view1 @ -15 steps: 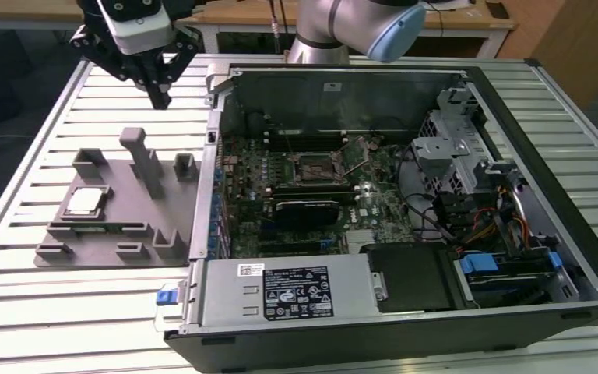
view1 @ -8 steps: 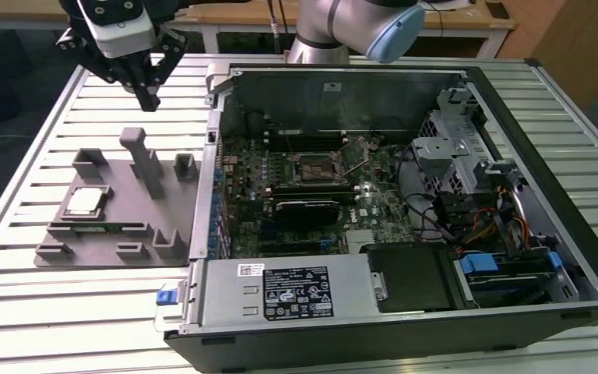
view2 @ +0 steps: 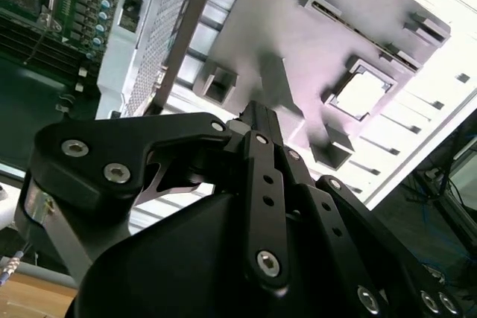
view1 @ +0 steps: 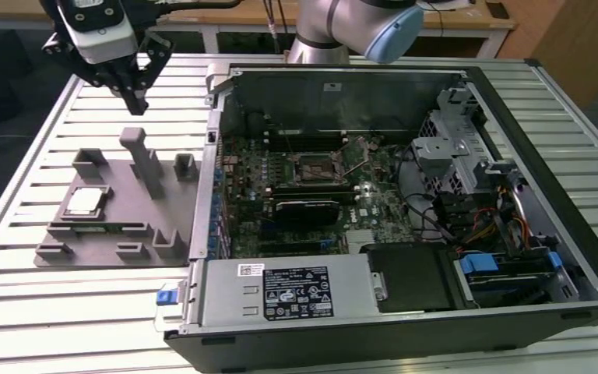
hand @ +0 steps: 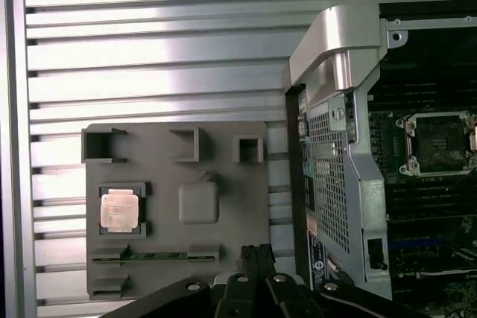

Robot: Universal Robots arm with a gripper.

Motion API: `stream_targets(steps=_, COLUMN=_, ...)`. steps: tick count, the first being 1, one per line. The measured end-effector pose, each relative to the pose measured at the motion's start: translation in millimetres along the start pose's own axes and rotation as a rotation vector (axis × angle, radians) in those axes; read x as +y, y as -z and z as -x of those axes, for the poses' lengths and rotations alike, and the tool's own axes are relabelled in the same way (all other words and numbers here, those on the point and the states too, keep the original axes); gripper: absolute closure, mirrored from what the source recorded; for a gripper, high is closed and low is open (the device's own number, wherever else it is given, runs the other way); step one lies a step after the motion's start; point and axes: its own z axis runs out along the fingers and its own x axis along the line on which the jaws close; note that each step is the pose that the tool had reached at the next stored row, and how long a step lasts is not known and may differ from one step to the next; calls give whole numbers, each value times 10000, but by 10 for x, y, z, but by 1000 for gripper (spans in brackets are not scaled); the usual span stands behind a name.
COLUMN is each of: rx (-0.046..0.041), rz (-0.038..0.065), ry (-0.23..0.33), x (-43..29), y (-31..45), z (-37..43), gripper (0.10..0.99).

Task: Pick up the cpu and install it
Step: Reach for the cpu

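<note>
Exterior view: pincer point(view1: 135, 103) pressed together, empty, above grey fixture point(view1: 122, 209). Well below it, the cpu point(view1: 84, 201) lies pocketed. Likely light, stiff, fragile; grip opposite edges

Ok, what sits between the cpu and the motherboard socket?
In the first wrist view, the grey plastic fixture's upright post and the computer case's perforated metal side wall stand between the silver square cpu and the metal-framed motherboard socket.

all views look down, sharing cpu point(view1: 84, 201) point(view2: 363, 94) point(hand: 119, 209)
</note>
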Motion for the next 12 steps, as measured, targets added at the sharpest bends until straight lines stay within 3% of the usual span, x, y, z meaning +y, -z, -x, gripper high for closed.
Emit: stream_targets(steps=12, rx=0, rz=0, ry=-1, x=-17, y=-74, z=-182, gripper=980)
